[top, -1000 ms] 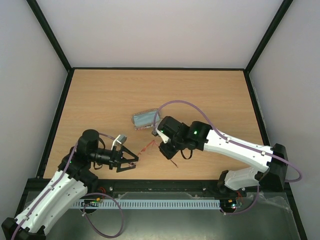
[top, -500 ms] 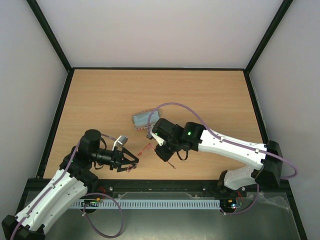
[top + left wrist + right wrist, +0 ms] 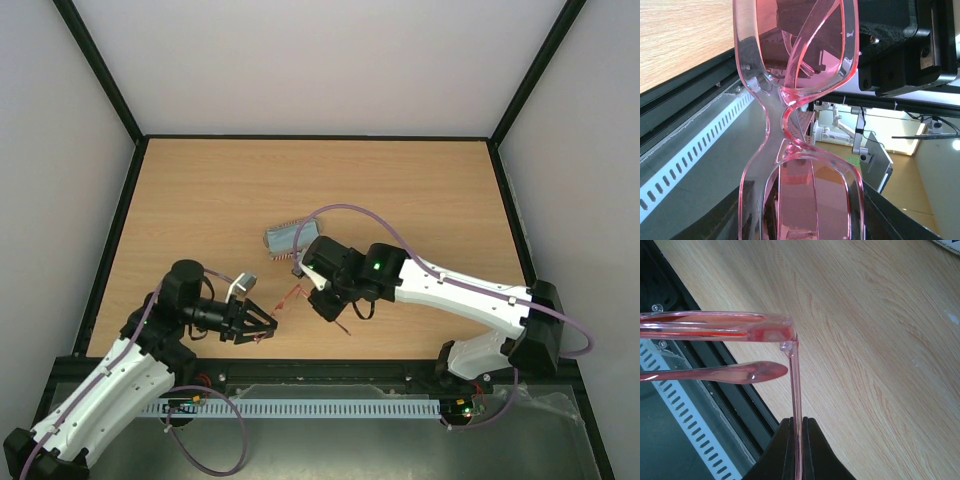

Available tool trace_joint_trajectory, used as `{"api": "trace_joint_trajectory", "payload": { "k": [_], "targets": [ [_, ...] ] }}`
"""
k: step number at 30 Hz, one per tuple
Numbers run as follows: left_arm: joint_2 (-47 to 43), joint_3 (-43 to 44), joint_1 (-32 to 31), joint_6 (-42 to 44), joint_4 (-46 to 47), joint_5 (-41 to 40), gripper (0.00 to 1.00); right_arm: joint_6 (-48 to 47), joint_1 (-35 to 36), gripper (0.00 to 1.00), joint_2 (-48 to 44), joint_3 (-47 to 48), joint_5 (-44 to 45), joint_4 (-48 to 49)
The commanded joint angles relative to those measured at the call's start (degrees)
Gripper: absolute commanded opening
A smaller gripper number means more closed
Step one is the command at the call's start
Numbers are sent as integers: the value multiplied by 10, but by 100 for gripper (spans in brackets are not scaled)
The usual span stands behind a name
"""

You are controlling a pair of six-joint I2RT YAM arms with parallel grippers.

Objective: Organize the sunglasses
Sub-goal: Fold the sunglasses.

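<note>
The sunglasses (image 3: 292, 296), thin translucent red-orange frames, hang just above the table's near middle between both arms. My right gripper (image 3: 328, 308) is shut on one slim temple arm; in the right wrist view the temple (image 3: 796, 385) runs straight down into the closed jaws of that gripper (image 3: 799, 422). My left gripper (image 3: 265, 326) reaches in from the left. In the left wrist view the front of the sunglasses (image 3: 785, 105) fills the picture, and the lower lens rim sits inside my left gripper (image 3: 810, 220), with dark fingers (image 3: 880, 215) against both its sides.
An oblong case (image 3: 285, 238) with a flag print lies on the wood just behind the right wrist. The black rail (image 3: 320, 365) of the table's near edge runs right below the sunglasses. Black frame posts border the table left and right.
My left gripper's jaws have narrowed from wide open onto the lens rim while it edged slightly right. The right arm shifted a little left with the sunglasses, then held still.
</note>
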Motion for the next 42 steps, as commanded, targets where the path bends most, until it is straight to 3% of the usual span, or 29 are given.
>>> {"api": "trace_joint_trajectory", "payload": {
  "k": [1, 7, 9, 12, 15, 17, 19, 22, 27, 42],
  "targets": [
    [5, -5, -3, 1, -12, 10, 34, -6, 4, 1, 7, 23, 16, -11],
    [21, 19, -3, 36, -43, -18, 31, 27, 2, 45, -20, 32, 79, -9],
    [24, 31, -3, 41, -48, -39, 30, 46, -8, 53, -43, 34, 111, -8],
    [27, 36, -2, 26, -22, -62, 30, 76, -50, 59, -82, 20, 123, 0],
    [31, 36, -3, 0, 24, -76, 30, 102, -119, 55, -107, -24, 124, 9],
    [35, 38, -3, -21, 61, -81, 30, 115, -156, 44, -102, -56, 108, 12],
    [46, 43, -3, -24, 82, -94, 30, 129, -166, 38, -91, -83, 98, 27],
    [64, 51, -3, -28, 110, -103, 29, 144, -168, 35, -72, -104, 67, 57],
    [102, 70, -3, -28, 156, -116, 29, 147, -161, 28, -51, -105, 2, 84],
    [161, 52, -41, -34, 244, -138, 29, 169, -49, 28, -4, -41, 20, 123]
  ]
}}
